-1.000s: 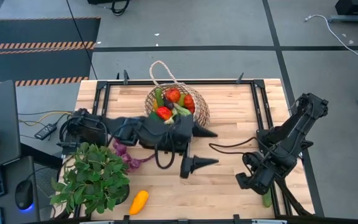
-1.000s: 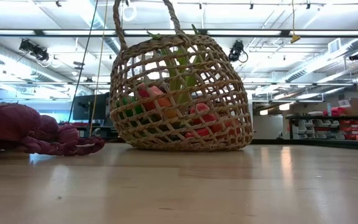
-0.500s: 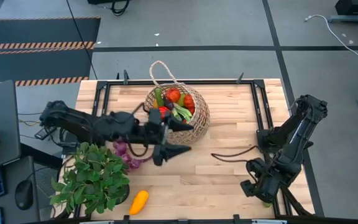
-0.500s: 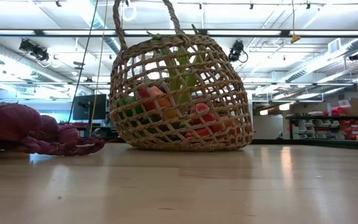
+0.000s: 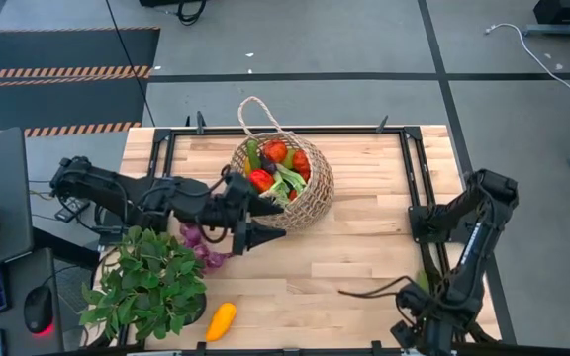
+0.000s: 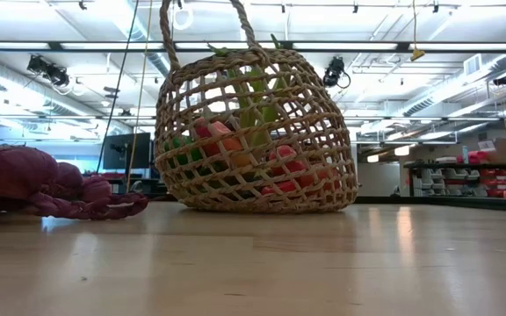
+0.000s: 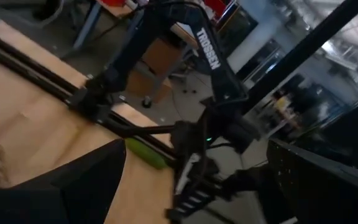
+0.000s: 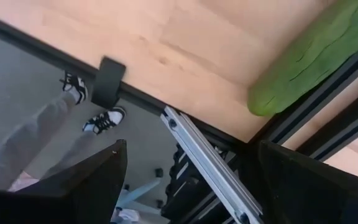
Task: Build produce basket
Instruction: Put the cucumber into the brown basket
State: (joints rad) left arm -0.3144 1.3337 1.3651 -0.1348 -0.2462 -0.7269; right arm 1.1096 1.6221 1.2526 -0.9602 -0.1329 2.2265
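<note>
While both hands point(image 5: 265, 220) point(image 8: 185, 186) gape empty, potted plant point(image 5: 146, 282) crowds purple string point(image 5: 201, 247) beside basket point(image 5: 315, 188).

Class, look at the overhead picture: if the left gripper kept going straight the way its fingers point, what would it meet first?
Probably the basket: the open left gripper points right toward the basket's lower left side. Height is unclear.

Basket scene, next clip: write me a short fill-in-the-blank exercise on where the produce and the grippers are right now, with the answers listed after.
1. The left gripper hangs beside the basket with its jaws ____.
2. The yellow squash lies on the table next to the potted ____.
3. The cucumber by the right gripper lies at the table's ____.
4. The purple string lies ____ the basket.

Missing words: open; plant; edge; outside
</note>
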